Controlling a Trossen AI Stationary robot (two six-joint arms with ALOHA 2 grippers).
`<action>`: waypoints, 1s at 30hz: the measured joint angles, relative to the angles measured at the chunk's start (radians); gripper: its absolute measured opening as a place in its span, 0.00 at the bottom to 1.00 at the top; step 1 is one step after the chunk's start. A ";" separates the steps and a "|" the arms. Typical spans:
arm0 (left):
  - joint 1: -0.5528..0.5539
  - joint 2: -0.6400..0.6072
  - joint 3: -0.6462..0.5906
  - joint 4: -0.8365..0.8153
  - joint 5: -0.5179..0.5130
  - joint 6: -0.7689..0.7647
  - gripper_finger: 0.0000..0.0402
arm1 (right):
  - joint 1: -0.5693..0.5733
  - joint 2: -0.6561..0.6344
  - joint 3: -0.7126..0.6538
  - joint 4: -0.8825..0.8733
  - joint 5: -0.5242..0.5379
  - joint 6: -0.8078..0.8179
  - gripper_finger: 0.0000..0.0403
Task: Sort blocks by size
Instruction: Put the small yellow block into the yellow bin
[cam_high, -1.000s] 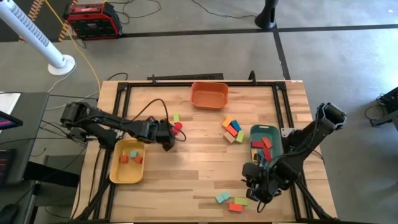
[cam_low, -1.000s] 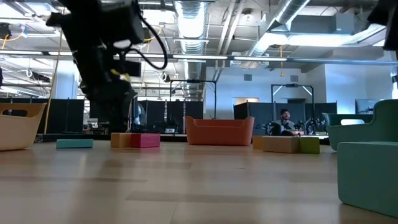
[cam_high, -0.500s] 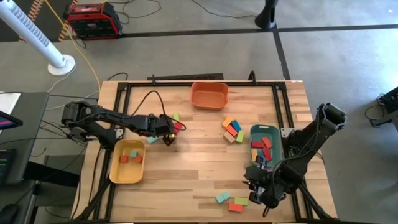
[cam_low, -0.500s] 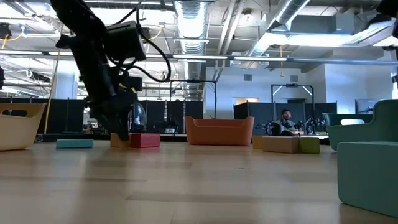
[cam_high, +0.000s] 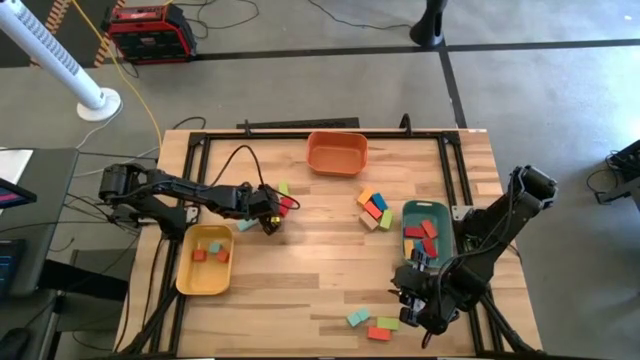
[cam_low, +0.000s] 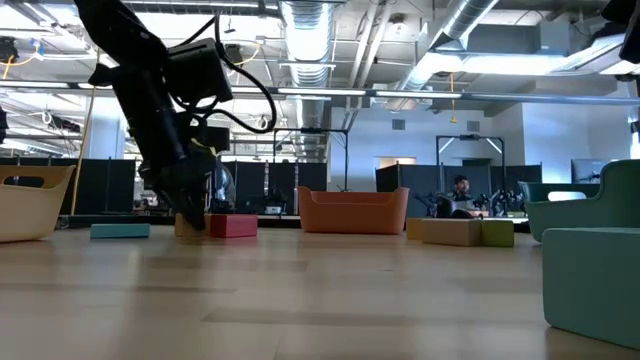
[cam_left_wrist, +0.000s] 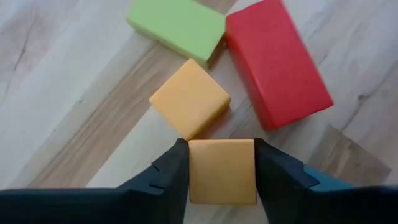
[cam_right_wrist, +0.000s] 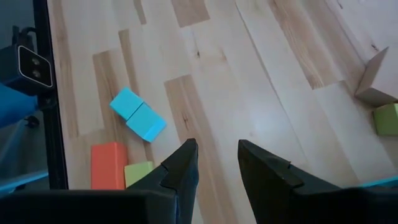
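1. The left tool (cam_left_wrist: 221, 163) sits low over the bench (cam_high: 320, 260), its two fingers closed onto a small orange cube (cam_left_wrist: 222, 170), one on each side face.
2. Just ahead of that tool's tips lies a second orange cube (cam_left_wrist: 189, 107), touching or nearly touching the held one; a green block (cam_left_wrist: 177, 25) and a red bar (cam_left_wrist: 277, 62) lie just beyond it.
3. The step in hand looks like the pick: the cube is clamped but seems not yet lifted.
4. The next move probably calls for a straight lift clear of its neighbour, then a carry to the yellow tray (cam_high: 205, 260), beside the left arm, where a few small blocks already lie.
5. The right tool (cam_right_wrist: 217, 163) hovers with a narrow empty gap, near two cyan cubes (cam_right_wrist: 137, 114), an orange block (cam_right_wrist: 107, 164) and a green block (cam_right_wrist: 139, 173).
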 joint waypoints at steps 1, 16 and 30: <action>0.000 -0.001 0.000 0.002 0.005 0.010 0.35 | 0.000 0.000 0.000 0.000 0.000 0.004 0.39; -0.155 -0.137 0.121 -0.380 0.144 0.023 0.33 | -0.008 0.000 0.000 0.005 0.002 0.014 0.39; -0.647 -0.402 0.277 -0.908 0.129 -0.486 0.33 | -0.006 0.000 0.000 0.026 0.002 0.013 0.39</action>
